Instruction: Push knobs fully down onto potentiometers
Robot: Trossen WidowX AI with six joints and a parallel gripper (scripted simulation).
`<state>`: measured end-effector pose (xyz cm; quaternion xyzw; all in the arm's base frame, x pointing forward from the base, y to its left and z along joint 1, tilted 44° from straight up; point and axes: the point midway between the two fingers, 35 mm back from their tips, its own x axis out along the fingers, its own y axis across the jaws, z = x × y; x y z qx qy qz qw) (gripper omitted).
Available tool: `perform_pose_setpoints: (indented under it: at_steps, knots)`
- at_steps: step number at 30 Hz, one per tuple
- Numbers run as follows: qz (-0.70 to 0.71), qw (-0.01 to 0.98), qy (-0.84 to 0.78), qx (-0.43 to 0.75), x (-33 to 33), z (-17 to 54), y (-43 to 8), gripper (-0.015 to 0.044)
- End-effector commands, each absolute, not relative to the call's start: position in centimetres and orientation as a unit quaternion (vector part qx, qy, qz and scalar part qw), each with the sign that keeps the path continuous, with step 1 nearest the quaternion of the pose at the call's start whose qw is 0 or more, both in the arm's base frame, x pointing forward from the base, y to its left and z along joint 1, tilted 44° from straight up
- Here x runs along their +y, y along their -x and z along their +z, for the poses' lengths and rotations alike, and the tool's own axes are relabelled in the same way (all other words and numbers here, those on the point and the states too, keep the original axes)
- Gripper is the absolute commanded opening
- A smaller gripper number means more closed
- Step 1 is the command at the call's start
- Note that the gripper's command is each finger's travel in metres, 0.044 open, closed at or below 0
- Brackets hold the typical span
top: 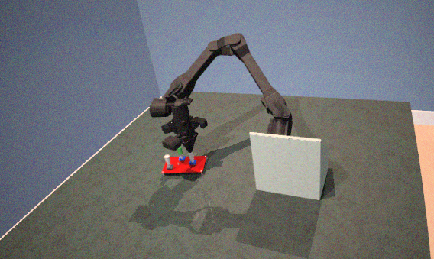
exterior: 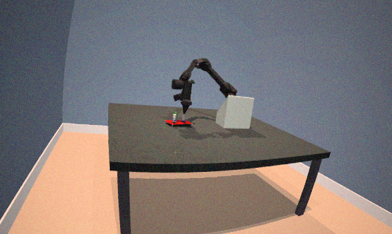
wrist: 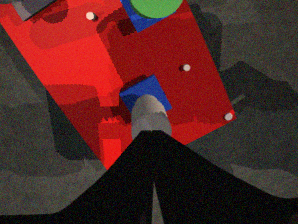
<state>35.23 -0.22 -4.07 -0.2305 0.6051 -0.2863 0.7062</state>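
The red circuit board (top: 185, 170) (exterior: 181, 123) (wrist: 67, 65) stands on short legs. My gripper (top: 190, 150) (exterior: 185, 113) (wrist: 150, 140) is shut and empty, pointing down. Its tips are at the top of a pale knob (top: 191, 157) (exterior: 183, 117) (wrist: 149, 110) and hide that top in the wrist view; they appear to touch it. This knob stands over a blue potentiometer (top: 193, 163) (wrist: 156, 90). A green knob (top: 179, 150) (exterior: 176, 112) (wrist: 156, 6) is over another blue potentiometer (top: 182, 159) (wrist: 134, 19). A white knob (top: 167, 158) (exterior: 174, 117) stands over a dark grey potentiometer (top: 170, 166) (wrist: 37, 7).
The green and white knobs stand up close to the gripper on the board. A large pale box (top: 286, 166) (exterior: 239, 112) with a sloping side stands on the dark table (top: 126, 170) (exterior: 145, 140), near the arm's base. Small pale studs (wrist: 186, 67) show on the board.
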Motion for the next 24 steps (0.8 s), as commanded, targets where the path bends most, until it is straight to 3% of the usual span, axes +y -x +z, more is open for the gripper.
perform_pose_setpoints:
  at_steps: [1, 24]
  knots:
    - [-0.287, 0.706, 0.233, 0.603, -0.31, -4.07, -35.28, 0.0000]
    - [-0.287, 0.706, 0.233, 0.603, -0.71, -4.48, -35.34, 0.0000]
